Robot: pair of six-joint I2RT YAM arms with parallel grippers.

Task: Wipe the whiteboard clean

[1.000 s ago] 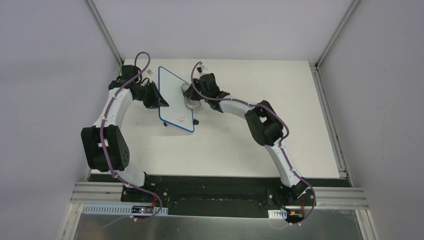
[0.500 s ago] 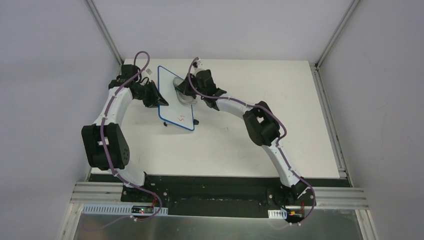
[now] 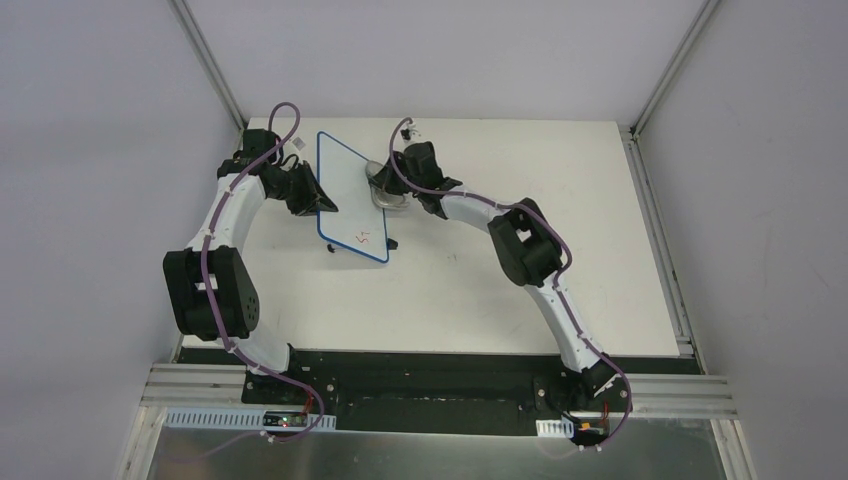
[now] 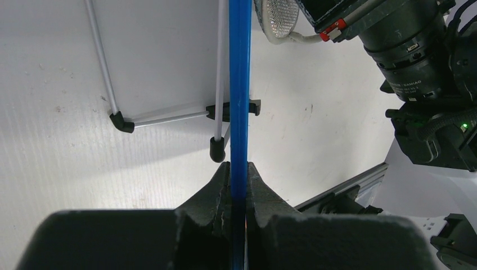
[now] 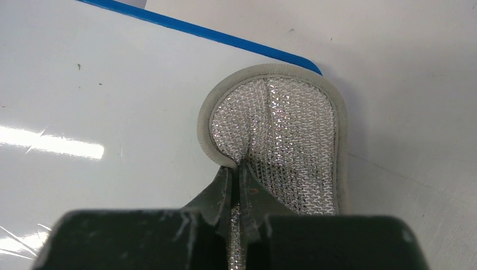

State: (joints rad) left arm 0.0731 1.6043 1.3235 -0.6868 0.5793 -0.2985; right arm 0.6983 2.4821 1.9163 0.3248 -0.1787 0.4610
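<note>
**Task item.** 1 whiteboard (image 3: 350, 200) stands at the far left of the surface (image 3: 480, 300), raised on its stand. 2 black feet (image 3: 330, 248) show at its near end in the top view.

**Left arm (image 3: 235, 215).** The jaws are closed on the whiteboard's blue rim at its left long edge, and the wrist view shows the rim pinched edge-on between them. Judged purpose: to brace the light board so that wiping pressure neither slides nor tips it.

**Right arm (image 3: 530, 250).** The jaws are closed on 1 silvery mesh pad (image 5: 281, 146) with a grey border, gripped at its middle fold. The pad lies flat across the whiteboard's right rim toward the far end, partly on the white face and partly beyond it. Judged purpose: a flat pad gives broad contact for wiping.

**Remaining work.** 1 small patch of red writing (image 3: 363, 238) sits at the whiteboard's near end, well apart from the pad. The task is judged unfinished, since the pad must be drawn toward the near end to reach it.

**Count.** 2 arms, 1 whiteboard, 1 pad, 1 patch of writing.
</note>
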